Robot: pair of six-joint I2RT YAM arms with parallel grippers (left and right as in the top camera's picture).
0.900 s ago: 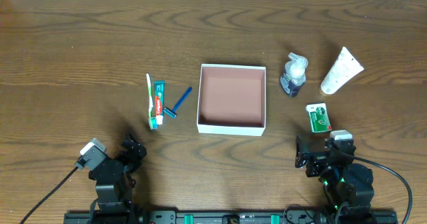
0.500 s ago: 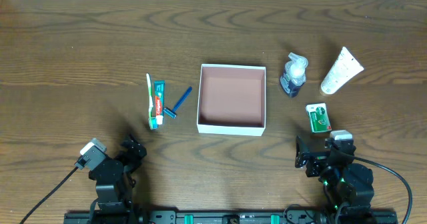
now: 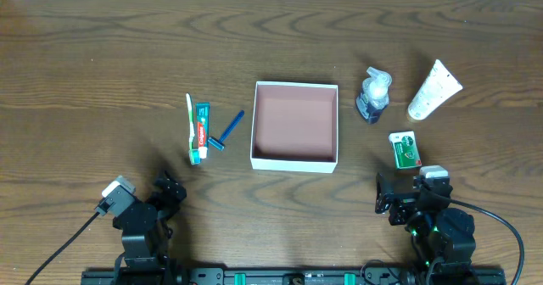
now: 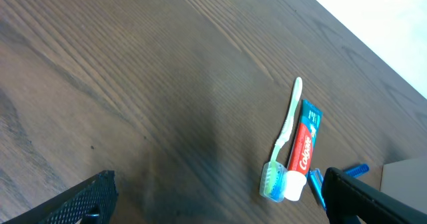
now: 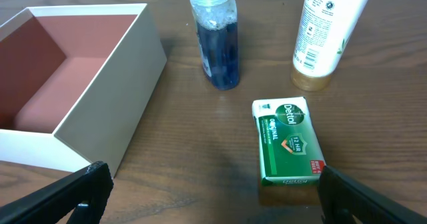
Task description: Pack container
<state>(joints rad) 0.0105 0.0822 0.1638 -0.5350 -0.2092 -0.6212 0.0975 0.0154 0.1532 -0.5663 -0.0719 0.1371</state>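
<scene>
- The left pincer (image 4: 219, 181) hangs low over the table (image 3: 85, 64) at the near edge, toward the left corner. Its black fingers (image 4: 87, 197) stand wide apart with only bare wood between them.
- The right pincer (image 5: 213, 174) sits at the near edge toward the right corner. Its fingers (image 5: 73, 194) are likewise spread and grip nothing.
- A green Dettol soap packet (image 3: 406, 149) lies flat just beyond the right pincer, apart from everything else.
- The container (image 3: 293, 163), a square open-top box with white walls and a reddish-brown inside, rests around the middle of the table, midway between the left and right edges.
- Left of the container, and apart from it, three things lie close together, pointing from the near edge toward the far one: a white toothbrush (image 3: 190, 128) outermost, a red-and-green toothpaste tube (image 3: 202, 131) beside it, and a blue razor (image 3: 227, 130) slanted nearest the container.
- Right of the container's far right corner stands a clear pump bottle (image 3: 372, 98) holding dark blue liquid, near the box wall but not touching it.
- Furthest toward the far right corner, a white tube (image 3: 433, 91) stands on its cap, well apart from the container.
</scene>
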